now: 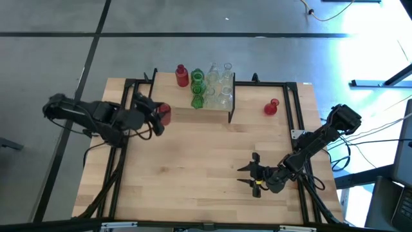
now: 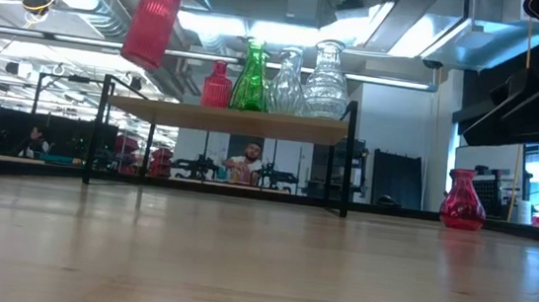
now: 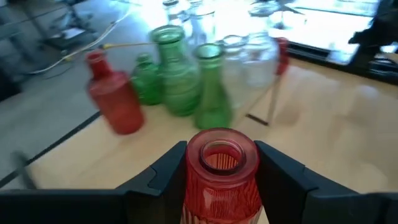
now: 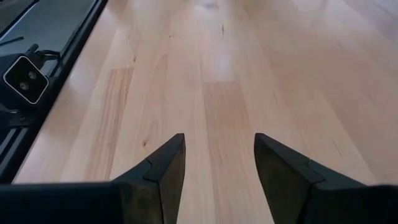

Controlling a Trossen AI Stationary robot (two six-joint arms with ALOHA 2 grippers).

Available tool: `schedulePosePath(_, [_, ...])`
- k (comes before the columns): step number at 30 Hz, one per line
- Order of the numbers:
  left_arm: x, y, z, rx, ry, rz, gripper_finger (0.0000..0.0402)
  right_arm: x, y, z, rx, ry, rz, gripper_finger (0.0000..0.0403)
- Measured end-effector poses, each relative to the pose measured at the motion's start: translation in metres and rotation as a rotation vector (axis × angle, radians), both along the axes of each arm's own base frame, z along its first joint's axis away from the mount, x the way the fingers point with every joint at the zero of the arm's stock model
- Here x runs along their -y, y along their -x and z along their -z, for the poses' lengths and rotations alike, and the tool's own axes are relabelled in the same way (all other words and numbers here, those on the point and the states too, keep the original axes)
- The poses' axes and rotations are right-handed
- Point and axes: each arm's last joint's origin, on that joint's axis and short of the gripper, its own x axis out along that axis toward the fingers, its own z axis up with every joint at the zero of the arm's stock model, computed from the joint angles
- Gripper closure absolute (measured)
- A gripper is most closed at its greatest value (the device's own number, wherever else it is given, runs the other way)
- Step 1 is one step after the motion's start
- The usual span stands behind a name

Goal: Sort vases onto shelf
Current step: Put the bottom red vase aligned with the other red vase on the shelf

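My left gripper (image 1: pixel 161 116) is shut on a ribbed red vase (image 3: pixel 221 177) and holds it high over the table's left part, left of the shelf (image 1: pixel 212 113). In the low view this vase (image 2: pixel 151 23) hangs above the level of the shelf board (image 2: pixel 233 120). Several vases stand on the shelf's far part: a red one (image 1: pixel 182 76), green ones (image 1: pixel 197 90) and clear ones (image 1: pixel 222 87). Another red vase (image 1: pixel 271 107) stands on the table right of the shelf. My right gripper (image 4: pixel 219 168) is open over bare wood near the table's near right edge. My left gripper pinches the red vase just below its open mouth (image 3: pixel 221 163) between its two fingers (image 3: pixel 166 173), one on each side. The fingers come from the table's left, slanting slightly down. The vase hangs below them, tilted, lifted clear of the table.
Black metal rails (image 1: pixel 293 109) run along the table's edges, and the shelf's thin black legs (image 2: pixel 349 159) stand on the tabletop. Bare wood lies between the shelf and the near edge. A person shows in the room behind the table.
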Motion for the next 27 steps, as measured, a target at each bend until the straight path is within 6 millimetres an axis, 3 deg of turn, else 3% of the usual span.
schedulePosePath(13, [-0.034, -0.005, 0.001, -0.039, 0.016, -0.083, 0.0245, 0.000, 0.000, 0.000, -0.004, 0.004, 0.000, 0.0227])
schedulePosePath(27, [-0.050, -0.015, -0.012, 0.057, -0.052, -0.068, 0.0245, 0.000, 0.000, 0.001, -0.005, 0.005, 0.001, 0.0227])
